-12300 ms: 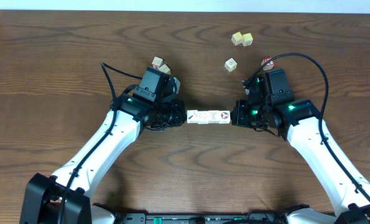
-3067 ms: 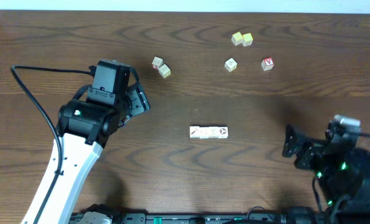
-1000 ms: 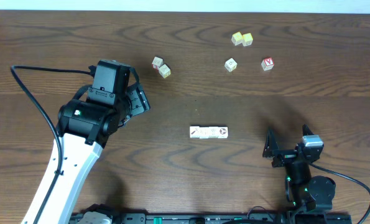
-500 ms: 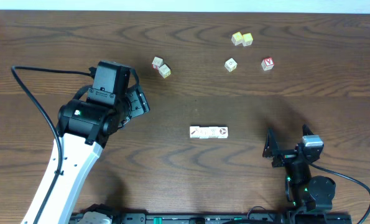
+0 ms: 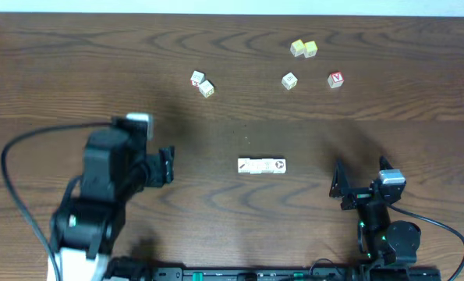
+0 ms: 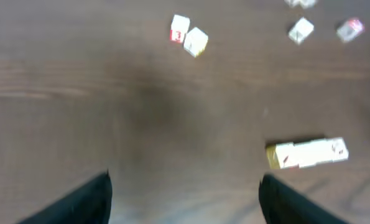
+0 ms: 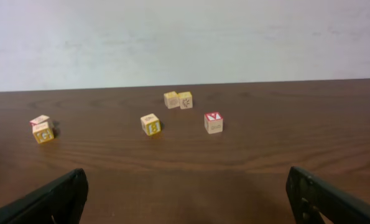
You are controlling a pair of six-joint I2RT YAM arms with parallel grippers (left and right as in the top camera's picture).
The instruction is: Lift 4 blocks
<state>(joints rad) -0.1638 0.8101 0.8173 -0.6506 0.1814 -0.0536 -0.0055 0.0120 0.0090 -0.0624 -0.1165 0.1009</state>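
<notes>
Dark wood-grain table point(image 5: 232, 117) fills the overhead view, with a pale wall behind it in the right wrist view. Four blocks point(image 5: 261, 165) lie flat on it in one tight row, each touching the next. The left end effector point(image 5: 164, 165) hangs well to the left of the row, jaws wide and empty. The right end effector point(image 5: 338, 189) sits well to the right of the row and nearer the robot, also wide and empty. Other cubes point(image 5: 289, 80) are scattered beyond the row. As things lie, nothing is raised: the row rests on the table again. Judging from this, closing in on both ends, squeezing and lifting are all already done.
</notes>
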